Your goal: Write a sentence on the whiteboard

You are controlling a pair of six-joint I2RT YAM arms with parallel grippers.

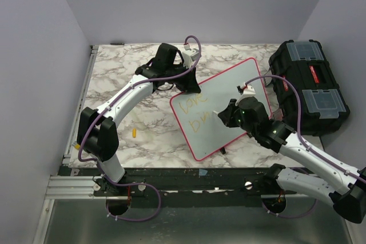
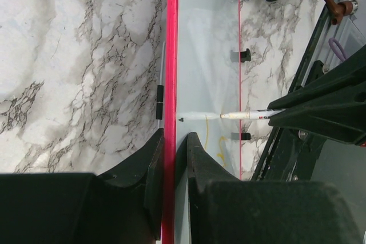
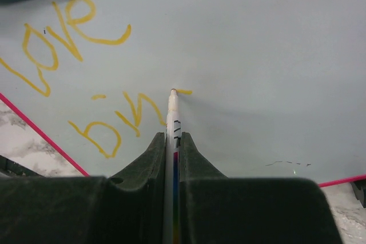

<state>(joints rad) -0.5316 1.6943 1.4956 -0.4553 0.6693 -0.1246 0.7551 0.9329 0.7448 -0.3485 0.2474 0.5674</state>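
Note:
The whiteboard point(image 1: 229, 92), glossy white with a pink-red rim, lies tilted on the marble table. My left gripper point(image 1: 187, 82) is shut on its far left rim point(image 2: 170, 55). My right gripper point(image 1: 224, 114) is shut on a white marker point(image 3: 173, 119) whose tip touches the board point(image 3: 274, 38) beside a short fresh yellow stroke point(image 3: 184, 91). The sentence point(image 3: 68, 32) is yellow-orange handwriting in two lines, also faint in the top view point(image 1: 193, 112). The marker also shows in the left wrist view point(image 2: 246, 115).
A black toolbox point(image 1: 309, 87) stands at the right, close to the board's right edge. A small yellow marker cap point(image 1: 134, 132) lies on the table at the left. Two black clips point(image 2: 243, 55) sit on the board's edge. Grey walls enclose the table.

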